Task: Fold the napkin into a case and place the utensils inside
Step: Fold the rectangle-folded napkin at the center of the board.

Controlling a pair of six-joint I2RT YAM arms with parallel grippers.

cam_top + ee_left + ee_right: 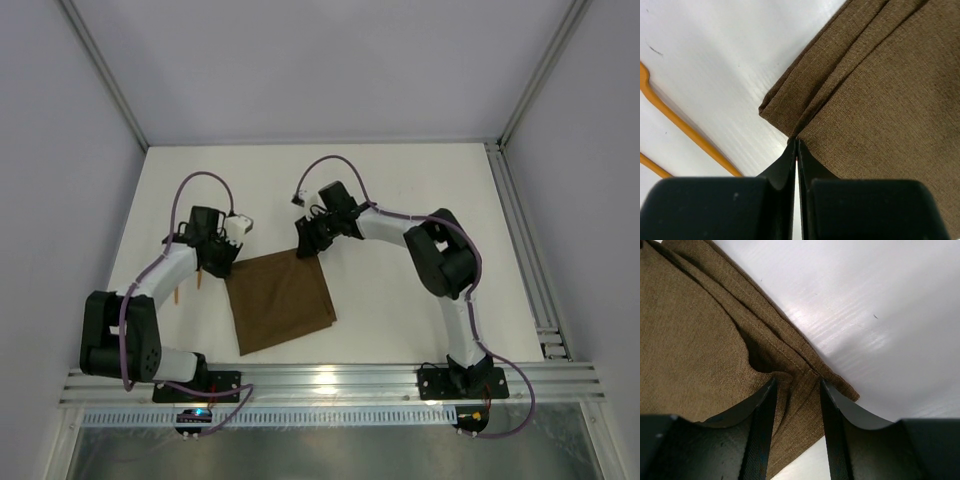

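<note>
Left gripper [796,146]: jaws pressed fully together, tips pinching the far-left corner of the napkin [280,300], where a crease runs into them. Right gripper [797,385]: jaws apart, fingers [762,410] straddling a raised ridge of cloth at the far-right corner without clamping it. The napkin lies as a flat, roughly square, slightly skewed sheet on the white table [400,200] between the arms, with layered folds along its far edge, and the two orange-tan utensils [680,125] rest on bare table just left of it, outside the cloth.
</note>
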